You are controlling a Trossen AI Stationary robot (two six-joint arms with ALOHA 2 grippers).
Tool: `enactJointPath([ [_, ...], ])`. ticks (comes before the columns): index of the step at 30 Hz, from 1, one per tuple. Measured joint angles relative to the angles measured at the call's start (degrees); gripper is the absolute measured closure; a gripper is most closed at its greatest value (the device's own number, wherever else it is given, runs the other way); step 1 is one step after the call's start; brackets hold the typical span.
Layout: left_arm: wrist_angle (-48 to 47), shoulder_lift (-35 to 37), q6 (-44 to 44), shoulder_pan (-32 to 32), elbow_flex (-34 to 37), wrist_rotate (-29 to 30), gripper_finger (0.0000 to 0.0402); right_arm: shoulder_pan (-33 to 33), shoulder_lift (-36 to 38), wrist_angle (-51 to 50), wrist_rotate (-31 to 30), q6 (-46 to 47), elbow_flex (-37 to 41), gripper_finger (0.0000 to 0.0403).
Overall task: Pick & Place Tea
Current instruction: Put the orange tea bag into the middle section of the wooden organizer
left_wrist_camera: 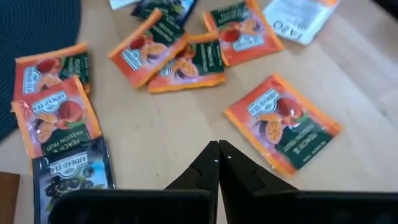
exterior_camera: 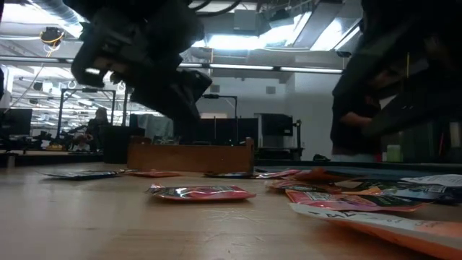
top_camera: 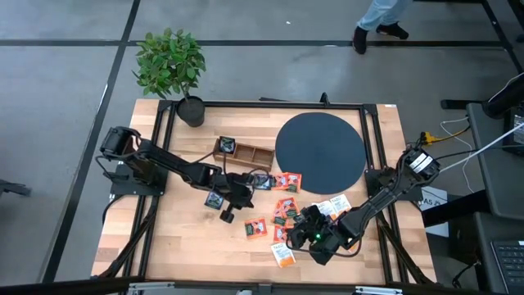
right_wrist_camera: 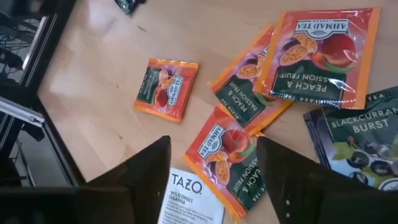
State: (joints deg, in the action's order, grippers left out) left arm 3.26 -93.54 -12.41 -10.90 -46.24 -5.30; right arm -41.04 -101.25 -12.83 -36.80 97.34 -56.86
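Several tea sachets point(top_camera: 286, 205) lie flat on the wooden table: red-orange ones, dark ones and white ones. My left gripper point(left_wrist_camera: 217, 147) hovers shut over bare wood left of the group, with a red-orange sachet point(left_wrist_camera: 283, 121) just beyond its tips and a dark sachet point(top_camera: 214, 199) beside it. My right gripper point(right_wrist_camera: 214, 168) is open above the group's near right side. A red-orange sachet point(right_wrist_camera: 227, 158) and a white sachet point(right_wrist_camera: 186, 199) lie below the gap between its fingers. Another red-orange sachet point(right_wrist_camera: 166, 87) lies alone farther on.
A long wooden compartment tray point(top_camera: 243, 153) stands behind the sachets, next to a big black round disc point(top_camera: 319, 152). A potted plant point(top_camera: 172, 65) is at the far left corner. Bare wood stretches along the near left of the table point(top_camera: 180, 246).
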Motion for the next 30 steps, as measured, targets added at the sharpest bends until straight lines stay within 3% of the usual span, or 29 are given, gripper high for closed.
enactJointPath([
  [4, 0.88, -1.6, -0.8, -0.33, 0.0, 0.64, 0.0397, 0.19, -0.37, 0.28, -0.22, 0.54, 0.0, 0.0151],
  [16, 2.13, -2.73, -2.33, -0.32, 0.02, 0.68, 0.0397, 0.27, -7.07, 0.66, -5.88, 16.0, 0.01, 0.015],
  [30, 2.13, -2.73, -2.32, -0.32, 0.02, 0.68, 0.04, 0.75, -10.71, 1.67, -11.64, 22.26, 0.0, 0.015],
])
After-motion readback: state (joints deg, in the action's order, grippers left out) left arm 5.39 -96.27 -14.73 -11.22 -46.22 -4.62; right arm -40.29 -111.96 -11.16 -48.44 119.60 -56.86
